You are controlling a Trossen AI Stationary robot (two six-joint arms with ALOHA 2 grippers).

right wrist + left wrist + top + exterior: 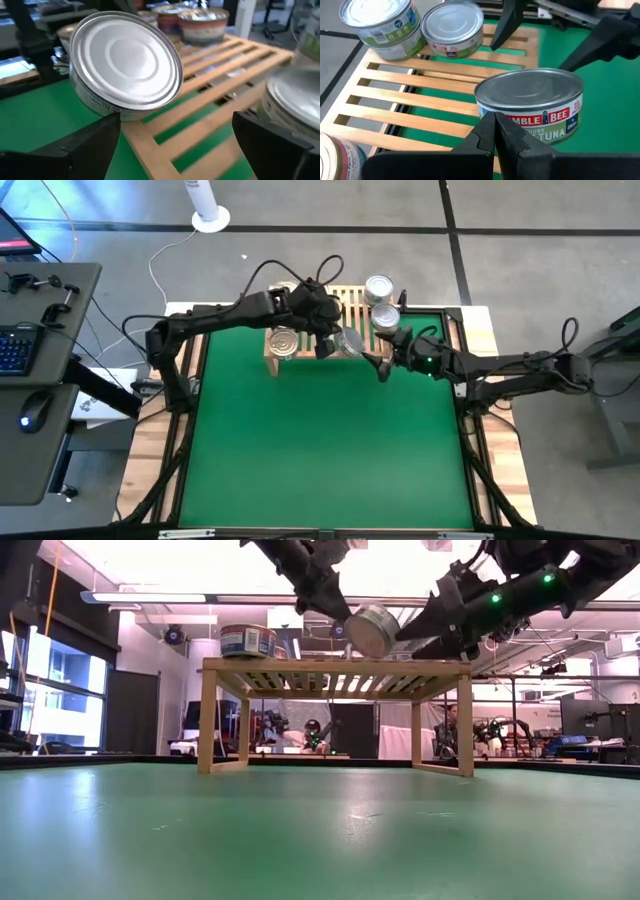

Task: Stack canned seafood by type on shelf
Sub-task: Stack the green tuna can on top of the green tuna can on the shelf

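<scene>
- The green mat (320, 450) covers my table, and most of it lies bare in front of me.
- The shelf (352, 300) stands at the mat's far edge, its light-wood slats running between short legs; in the low view it stands level on the mat (335, 665).
- My left arm reaches in from the left edge of the table, bent at the elbow, its wrist crossing over the shelf's near edge toward the middle.
- My right arm comes in low from the right side, stretched nearly straight, forearm pointing at the same spot by the shelf's near right part.
- My left gripper (327, 340) has its fingers (495, 137) pressed together with nothing between them, just beside the silver-topped tuna tin (530, 102).
- My right gripper (382, 365) is spread wide, one finger close to that same tin (125, 67), which shows tilted over the shelf's near edge; I cannot tell whether my fingers touch it.
- In the low view the tin (372, 630) hangs tilted just above the shelf top, between my two wrists.
- A gold-ringed tin (284, 342) sits on the shelf's left part.
- Two silver-topped tins (379, 288) sit near each other at the shelf's far right.
</scene>
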